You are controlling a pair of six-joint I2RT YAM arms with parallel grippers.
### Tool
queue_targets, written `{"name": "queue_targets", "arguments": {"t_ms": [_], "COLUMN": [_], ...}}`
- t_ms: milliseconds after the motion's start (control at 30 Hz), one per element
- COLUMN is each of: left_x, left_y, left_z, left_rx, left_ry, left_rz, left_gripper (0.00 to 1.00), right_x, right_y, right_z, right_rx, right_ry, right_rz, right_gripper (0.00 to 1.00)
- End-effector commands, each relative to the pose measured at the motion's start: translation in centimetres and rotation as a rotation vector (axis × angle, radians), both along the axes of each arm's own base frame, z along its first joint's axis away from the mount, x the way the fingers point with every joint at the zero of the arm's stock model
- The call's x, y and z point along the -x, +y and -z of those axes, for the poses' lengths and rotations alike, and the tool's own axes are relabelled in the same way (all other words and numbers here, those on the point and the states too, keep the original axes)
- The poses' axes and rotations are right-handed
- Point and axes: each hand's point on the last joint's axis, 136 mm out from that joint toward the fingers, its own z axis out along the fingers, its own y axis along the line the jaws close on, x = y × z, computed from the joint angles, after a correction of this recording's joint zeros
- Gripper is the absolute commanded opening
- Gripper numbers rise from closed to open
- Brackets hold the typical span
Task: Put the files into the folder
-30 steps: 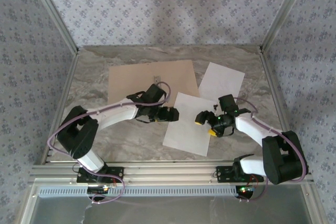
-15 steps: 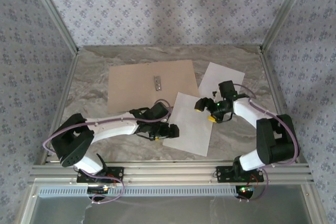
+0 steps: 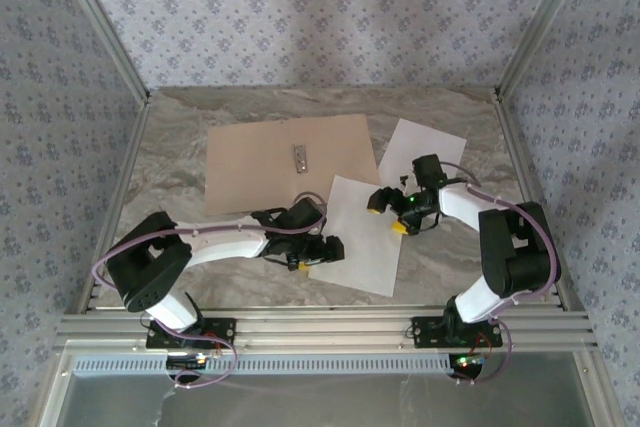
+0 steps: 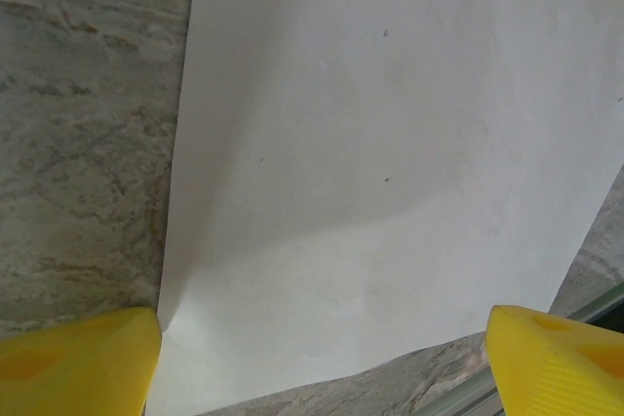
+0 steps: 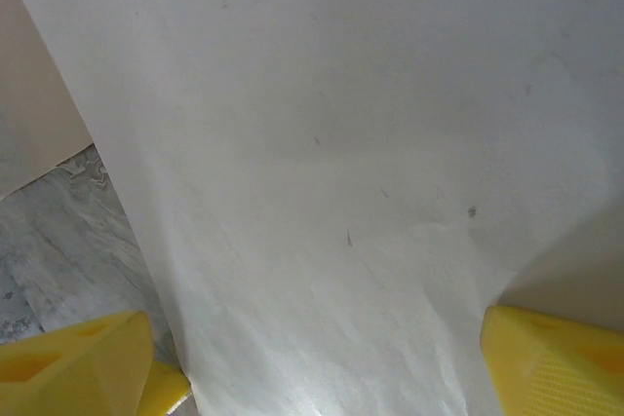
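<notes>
Here both claws hang spread wide over the near sheet (image 3: 362, 242), the left claw (image 3: 318, 250) at its near-left corner, the right claw (image 3: 388, 214) by its far edge. That sheet lies on the surface (image 3: 180, 147) just right of the folder (image 3: 260, 162), its far corner seemingly lapping the tan cover; the far sheet (image 3: 425, 155) lies beyond. Best to pin one end and nip the very edge with the other, slowly, lest thin paper crumple. The top view shows the folder's clip (image 3: 300, 157) and both sheets; the left wrist view shows the paper's edge right beside a yellow fingertip (image 4: 83, 358).
</notes>
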Motion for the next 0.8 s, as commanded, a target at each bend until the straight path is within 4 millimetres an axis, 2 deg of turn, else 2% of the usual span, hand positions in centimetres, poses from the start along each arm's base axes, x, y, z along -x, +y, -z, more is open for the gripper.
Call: {"name": "queue_targets", "arguments": {"t_ms": [0,367,767], "left_x": [-0.2,-0.5,-1.0], "left_y": [-0.8,-0.9,-2.5], "left_z": [0.6,0.5,-0.9], "left_rx": [0.017,0.022,0.087], "left_ry": [-0.004,-0.021,-0.063], "left_rz": [-0.003,-0.007,0.001], "left_gripper": [0.87,0.91,0.88], "right_x": [1.5,3.2,4.6], "right_y": [0.3,0.8,1.3], "right_z": [0.8,0.9,-0.1], "right_rx": [-0.002,-0.024,-0.053], "right_ry": [0.041,0.072,0.070], "right_rz": [-0.019,-0.010,0.005], "right_gripper": [0.89,0.89,0.89]}}
